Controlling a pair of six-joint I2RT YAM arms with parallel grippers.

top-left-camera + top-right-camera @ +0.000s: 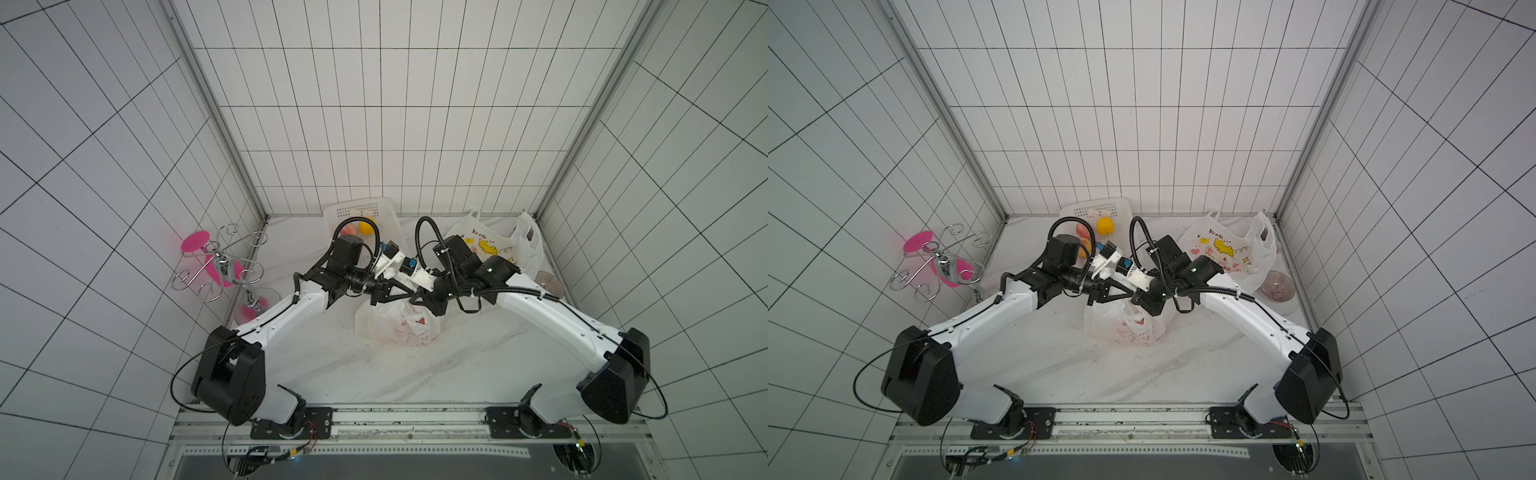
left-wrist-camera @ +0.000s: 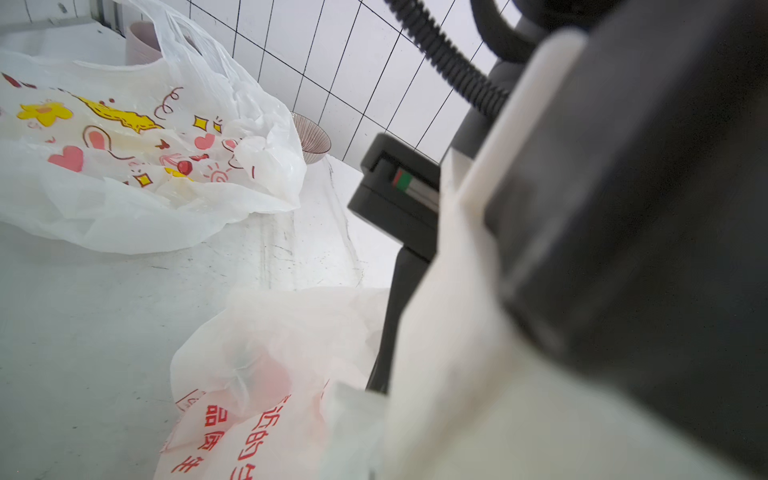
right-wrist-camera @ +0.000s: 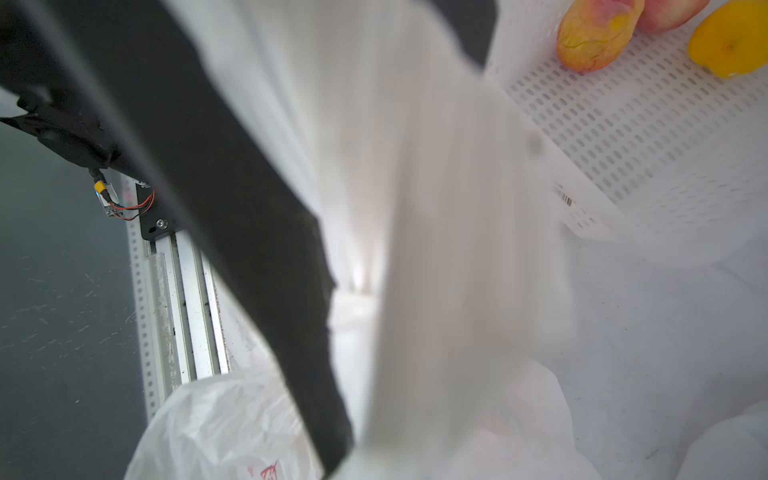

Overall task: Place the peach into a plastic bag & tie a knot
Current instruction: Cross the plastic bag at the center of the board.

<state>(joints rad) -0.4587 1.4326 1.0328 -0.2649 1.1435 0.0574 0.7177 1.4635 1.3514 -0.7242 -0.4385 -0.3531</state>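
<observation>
Starting at the left, you get only a tangle of chrome from the wire rack against the wall, with its pink parts smeared by glare. The left gripper meets the right one above the middle of the table. You cannot tell how far its jaws stand apart: in both top views the black fingertips overlap, and its own wrist view is mostly filled by the other arm's blurred body. The right gripper is closed. In its wrist view a taut, blurred band of the plastic bag runs up beside a dark finger and looks pinched there; whose finger that is, you cannot say.

The peach sits inside that bag, on the table directly under the two grippers. You see it only as a soft pink-red blob through the film, with its outline lost.

The bag is thin, milky, crinkled film printed with red characters. Behind it stands a white perforated plastic basket holding spare peaches and a round yellow fruit. Further right lies a second bag, glossy and printed with hearts and yellow shapes. Beside it is a ribbed, tinted bowl. The tabletop is white with grey marble veins.
</observation>
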